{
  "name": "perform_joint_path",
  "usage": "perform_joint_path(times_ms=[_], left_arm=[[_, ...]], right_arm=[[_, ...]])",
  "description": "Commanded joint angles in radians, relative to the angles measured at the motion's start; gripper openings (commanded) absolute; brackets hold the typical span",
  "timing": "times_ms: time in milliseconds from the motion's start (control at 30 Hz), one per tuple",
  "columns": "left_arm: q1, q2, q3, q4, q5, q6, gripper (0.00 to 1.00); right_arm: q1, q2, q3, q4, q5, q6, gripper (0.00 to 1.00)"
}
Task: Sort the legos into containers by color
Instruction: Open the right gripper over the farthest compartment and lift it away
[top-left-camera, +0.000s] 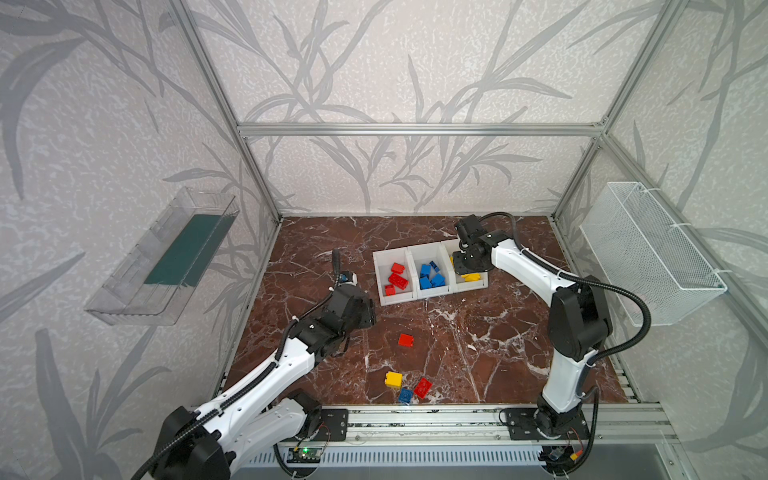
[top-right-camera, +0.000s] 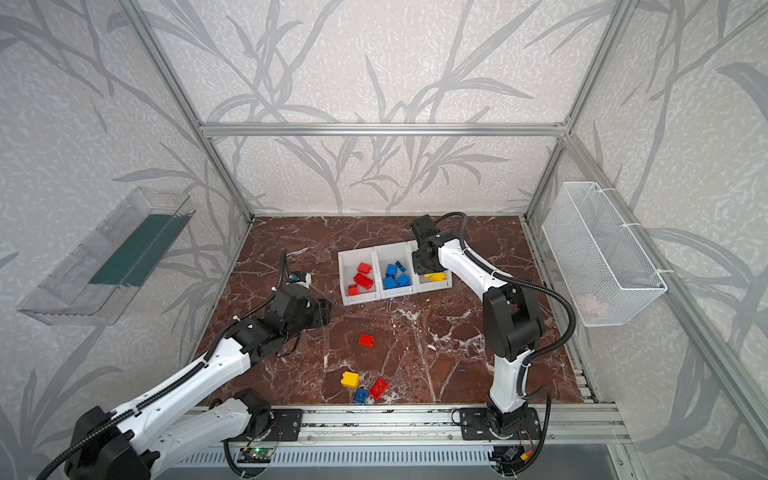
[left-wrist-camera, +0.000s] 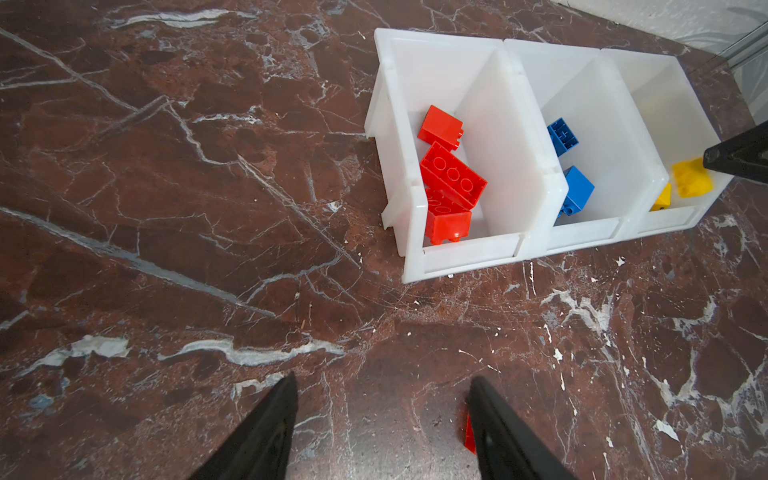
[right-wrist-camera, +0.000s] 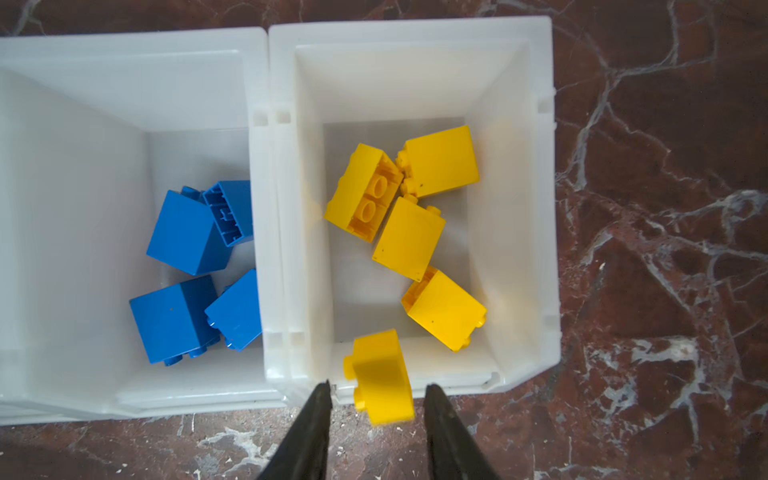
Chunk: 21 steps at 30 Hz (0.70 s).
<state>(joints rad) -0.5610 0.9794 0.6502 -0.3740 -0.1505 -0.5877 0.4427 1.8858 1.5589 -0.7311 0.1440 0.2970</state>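
1. In both top views, the right gripper (top-left-camera: 464, 268) hangs directly over the yellow bin (top-left-camera: 478, 286), so a dropped piece joins its own colour. The left gripper (top-left-camera: 371, 312) waits beside the red bin (top-left-camera: 384, 300). The loose red brick (top-left-camera: 406, 340) lies near it.
2. In the left wrist view, the left gripper's jaws stand apart and empty. The bins lie ahead of them, and the loose red brick peeks out beside one finger (left-wrist-camera: 498, 432).
3. In the right wrist view, the right gripper's jaws are spread. The yellow brick (right-wrist-camera: 380, 376) sits blurred and untouched just ahead of the fingertips, over the bin's near wall. It is probably falling.
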Motion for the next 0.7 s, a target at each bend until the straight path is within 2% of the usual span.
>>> perform_joint_path(times_ms=[0, 133, 467, 667], left_arm=[[0.005, -0.006, -0.011, -0.009, 0.006, -0.029, 0.68], [0.005, -0.001, -0.009, -0.011, 0.011, -0.031, 0.68], [0.004, -0.013, -0.007, -0.052, 0.02, -0.035, 0.68], [-0.002, 0.01, 0.028, -0.161, 0.1, 0.008, 0.71]], right_arm=[[-0.001, -0.011, 0.024, -0.013, -0.012, 0.001, 0.52], [-0.005, -0.021, 0.02, -0.013, -0.014, 0.007, 0.56], [-0.006, -0.064, -0.03, -0.002, -0.034, 0.023, 0.57], [-0.006, -0.116, -0.112, 0.029, -0.086, 0.035, 0.57]])
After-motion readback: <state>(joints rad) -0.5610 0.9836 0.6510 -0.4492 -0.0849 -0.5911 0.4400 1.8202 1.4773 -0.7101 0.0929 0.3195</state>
